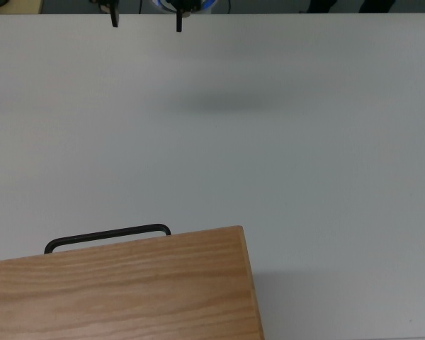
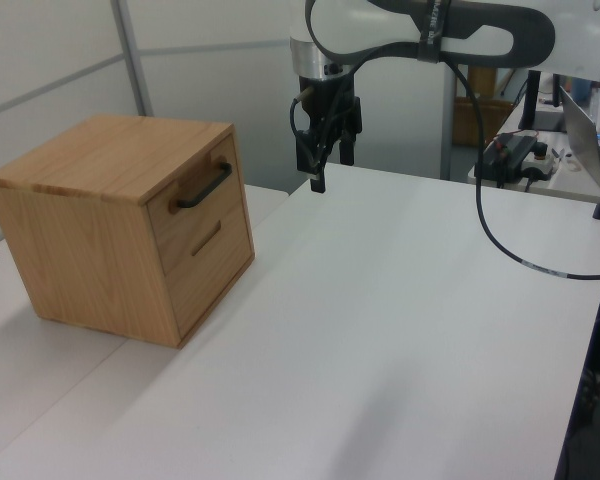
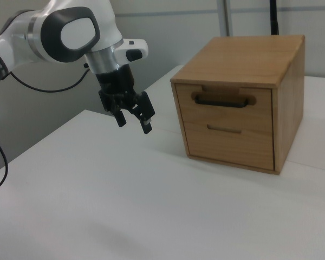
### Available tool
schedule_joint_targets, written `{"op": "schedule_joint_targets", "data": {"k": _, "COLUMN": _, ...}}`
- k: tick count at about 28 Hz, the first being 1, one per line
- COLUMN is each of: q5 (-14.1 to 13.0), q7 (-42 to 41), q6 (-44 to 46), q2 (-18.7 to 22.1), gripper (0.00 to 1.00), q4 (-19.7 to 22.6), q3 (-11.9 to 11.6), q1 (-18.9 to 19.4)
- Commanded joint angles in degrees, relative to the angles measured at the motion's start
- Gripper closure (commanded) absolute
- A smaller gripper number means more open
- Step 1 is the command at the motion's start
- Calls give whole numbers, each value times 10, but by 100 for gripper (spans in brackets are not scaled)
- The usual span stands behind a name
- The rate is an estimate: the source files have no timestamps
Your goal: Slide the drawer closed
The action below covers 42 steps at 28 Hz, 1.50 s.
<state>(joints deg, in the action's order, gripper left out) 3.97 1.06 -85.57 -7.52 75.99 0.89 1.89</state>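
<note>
The drawer (image 3: 227, 115) is the upper oak front of the cabinet (image 3: 244, 57), and in the right view it sits flush with the cabinet face. Its black bar handle (image 3: 222, 101) also shows in the left view (image 2: 202, 187) and pokes out past the cabinet top (image 1: 120, 290) in the top view (image 1: 106, 236). My gripper (image 3: 133, 125) hangs open above the white table, well apart from the handle and holding nothing. In the top view the gripper (image 1: 146, 23) is at the far edge; in the left view the gripper (image 2: 330, 170) is to the right of the cabinet.
A lower drawer front with a slot grip (image 3: 224, 129) lies under the upper one. The white table (image 2: 380, 320) stretches wide in front of the cabinet. A black cable (image 2: 500, 240) loops down from the arm, and electronics (image 2: 515, 150) stand at the left view's far right.
</note>
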Motion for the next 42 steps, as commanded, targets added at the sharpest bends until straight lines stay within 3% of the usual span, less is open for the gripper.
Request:
{"op": "schedule_joint_targets", "data": {"k": 1, "q5": -9, "q7": 1, "q6": 14, "q2": 7, "gripper": 0, "q4": 3, "q3": -4, "q1": 1}}
{"op": "schedule_joint_targets", "data": {"k": 32, "q5": -10, "q7": 1, "q6": 15, "q2": 16, "gripper": 0, "q4": 4, "q3": -2, "q1": 2}}
{"op": "schedule_joint_targets", "data": {"k": 42, "q5": -24, "q7": 1, "q6": 19, "q2": 20, "gripper": 0, "q4": 4, "q3": -2, "q1": 1}}
